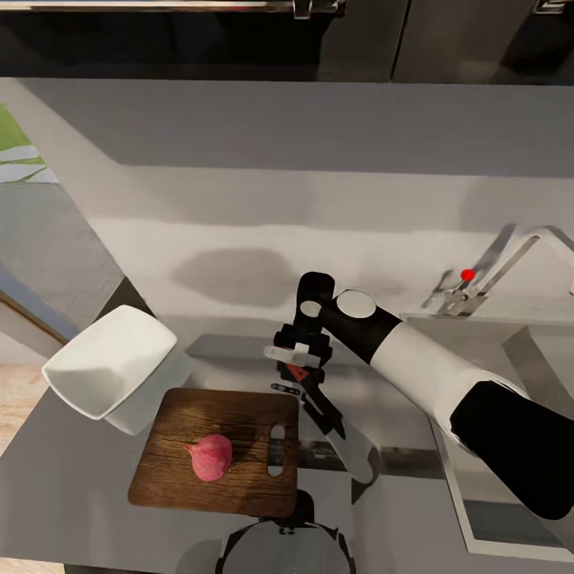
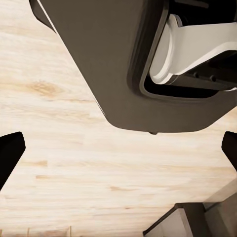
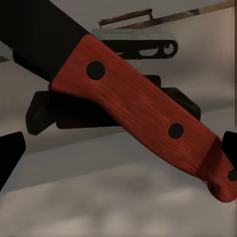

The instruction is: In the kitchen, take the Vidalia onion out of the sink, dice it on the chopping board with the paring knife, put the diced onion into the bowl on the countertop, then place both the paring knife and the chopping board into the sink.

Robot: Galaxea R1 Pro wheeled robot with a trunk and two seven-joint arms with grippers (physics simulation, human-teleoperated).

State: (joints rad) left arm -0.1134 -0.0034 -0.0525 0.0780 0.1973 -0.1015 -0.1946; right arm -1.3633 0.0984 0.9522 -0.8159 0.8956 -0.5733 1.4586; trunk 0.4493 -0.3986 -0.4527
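Note:
The pink-red Vidalia onion (image 1: 210, 457) lies whole on the brown chopping board (image 1: 239, 478), which rests on the grey countertop (image 1: 64, 494). A white bowl (image 1: 108, 368) stands at the board's far left corner. The paring knife (image 1: 351, 450) lies beside the board's right edge, its red-brown handle (image 3: 143, 108) under my right gripper (image 1: 296, 375). In the right wrist view my right gripper (image 3: 118, 153) is open, its fingertips (image 3: 10, 158) wide apart at either end of the handle. My left gripper (image 2: 118, 153) is open and empty above light wood floor. The sink (image 1: 522, 359) is to the right.
A chrome tap (image 1: 494, 263) with a red knob (image 1: 467, 274) stands behind the sink. The pale wall panel (image 1: 319, 159) runs along the back under dark cabinets. My trunk (image 1: 287, 550) is at the counter's near edge. The robot's dark base (image 2: 113, 64) hangs over the floor.

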